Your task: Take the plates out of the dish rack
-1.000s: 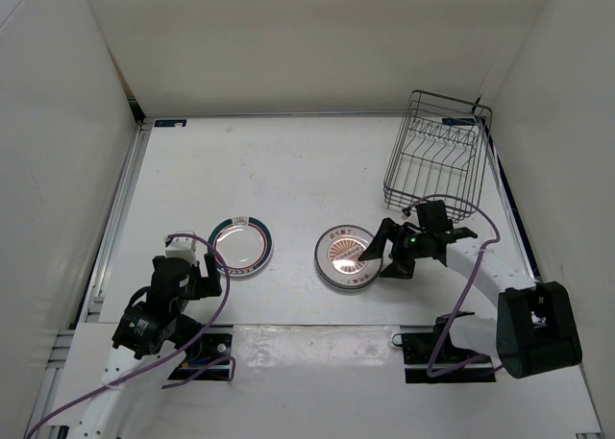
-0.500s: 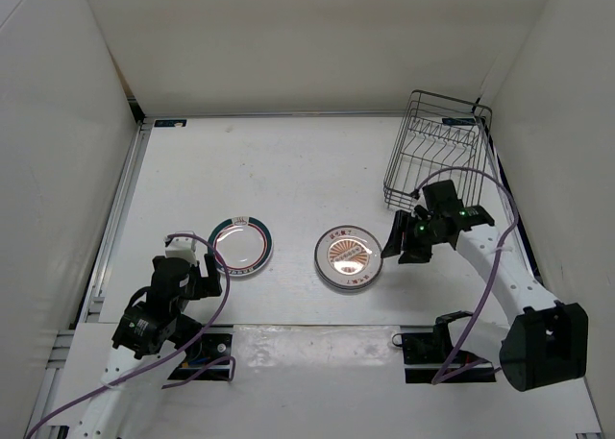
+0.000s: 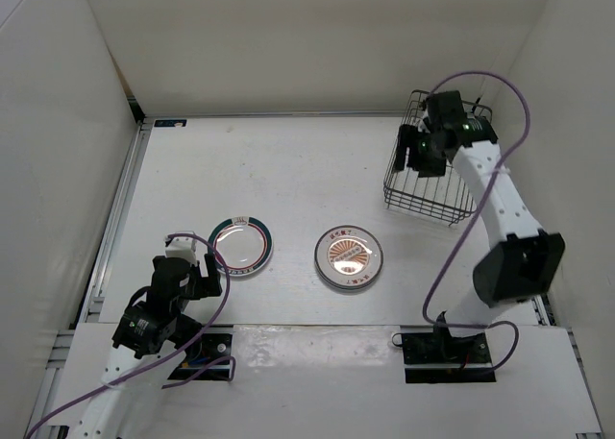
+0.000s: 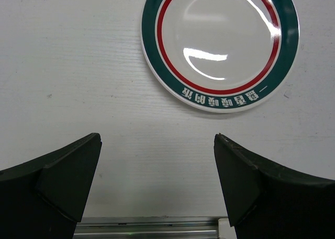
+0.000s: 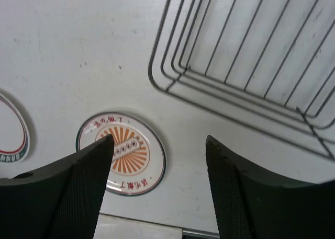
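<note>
A white plate with a dark green rim (image 3: 240,245) (image 4: 220,45) lies flat on the table at the near left. A plate with an orange sunburst centre (image 3: 349,258) (image 5: 121,152) lies flat to its right. The dark wire dish rack (image 3: 437,165) (image 5: 251,56) stands at the far right, and only its wires and prongs show inside. My right gripper (image 3: 415,158) (image 5: 159,138) hangs open and empty, high over the rack's left side. My left gripper (image 3: 209,266) (image 4: 157,137) rests open and empty just short of the green-rimmed plate.
White walls close in the table on the left, back and right. A metal rail (image 4: 152,228) runs along the near edge under the left gripper. The right arm's purple cable (image 3: 480,84) loops above the rack.
My right gripper left the sunburst plate, rose and swung back to the dish rack, its jaws narrowing a little. The plates and the left arm stayed put.
</note>
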Available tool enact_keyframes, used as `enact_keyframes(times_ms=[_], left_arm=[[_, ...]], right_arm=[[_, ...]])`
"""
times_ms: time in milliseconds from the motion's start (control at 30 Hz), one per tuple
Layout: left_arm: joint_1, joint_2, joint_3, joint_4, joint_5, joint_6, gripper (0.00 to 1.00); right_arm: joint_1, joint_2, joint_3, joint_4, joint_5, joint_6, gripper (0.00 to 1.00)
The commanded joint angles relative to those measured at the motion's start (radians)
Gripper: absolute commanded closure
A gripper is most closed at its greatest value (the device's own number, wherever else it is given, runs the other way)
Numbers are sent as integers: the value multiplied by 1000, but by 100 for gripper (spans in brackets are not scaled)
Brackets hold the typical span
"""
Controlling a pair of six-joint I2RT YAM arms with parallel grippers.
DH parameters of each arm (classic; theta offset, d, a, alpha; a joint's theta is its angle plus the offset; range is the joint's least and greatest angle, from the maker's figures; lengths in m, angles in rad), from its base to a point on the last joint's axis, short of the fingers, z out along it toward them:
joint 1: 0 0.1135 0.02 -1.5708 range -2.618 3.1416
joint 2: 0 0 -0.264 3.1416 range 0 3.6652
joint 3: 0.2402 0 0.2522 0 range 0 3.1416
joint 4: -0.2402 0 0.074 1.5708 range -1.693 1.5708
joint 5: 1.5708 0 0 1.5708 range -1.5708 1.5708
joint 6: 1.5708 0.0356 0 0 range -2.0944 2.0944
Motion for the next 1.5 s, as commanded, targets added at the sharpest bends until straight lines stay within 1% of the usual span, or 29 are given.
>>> enact_keyframes(times_ms=[0, 33, 100, 200, 300, 467, 500, 533, 600, 633, 667, 733, 767, 833, 967, 1000, 1100, 1167, 1267, 1300, 1333, 1367, 1467], left_arm=[[7, -2, 11, -1, -7, -3, 0], [5, -5, 11, 0, -6, -4, 0], [7, -5, 11, 2, -7, -3, 0], [7, -5, 13, -1, -7, -6, 0], [7, -9, 13, 0, -7, -7, 0], [5, -11, 13, -1, -7, -4, 0], [7, -12, 14, -3, -7, -6, 0], [5, -11, 14, -1, -9, -7, 0], [7, -9, 14, -3, -9, -7, 0], [7, -11, 16, -1, -9, -6, 0], [7, -12, 13, -3, -7, -7, 0], [7, -14, 14, -4, -9, -7, 0], [7, -15, 13, -1, -9, -7, 0], [5, -12, 13, -1, -7, -7, 0], [7, -9, 13, 0, -4, -4, 0], [5, -9, 11, -1, -4, -4, 0], [5, -11, 13, 0, -2, -4, 0], [7, -6, 13, 0, -2, -4, 0], [7, -9, 11, 2, -2, -4, 0], [5, -8, 11, 2, -2, -3, 0], [8, -8, 10, 0, -5, -4, 0], [7, -8, 10, 0, -2, -4, 0], [8, -9, 13, 0, -2, -6, 0]], right_arm=[[-8, 180, 195, -81, -16, -50, 27], [-9, 237, 217, -82, -35, -53, 29], [-3, 288, 240, -56, -45, -56, 35], [-6, 363, 252, -43, -39, -53, 40], [0, 410, 251, -40, -20, -67, 40], [3, 417, 198, 16, -5, -96, 40], [3, 417, 189, 19, -3, -96, 42], [2, 418, 186, 19, 1, -96, 48], [2, 420, 178, 13, 4, -102, 55], [3, 414, 169, 1, 6, -108, 63], [5, 415, 163, -1, 6, -115, 68], [6, 397, 117, -5, 0, -115, 74], [2, 376, 97, 1, -3, -116, 81], [6, 333, 13, 30, -5, -115, 82], [3, 250, -85, 50, -5, -116, 86], [2, 237, -113, 56, -5, -116, 90], [3, 182, -182, 56, 6, -108, 96], [2, 153, -205, 59, 12, -105, 96], [0, 141, -233, 61, 18, -108, 91], [-3, 141, -228, 56, 48, -105, 89], [-3, 147, -222, 35, 69, -105, 84], [-3, 150, -219, 27, 81, -96, 83], [-3, 154, -207, -4, 110, -93, 83]])
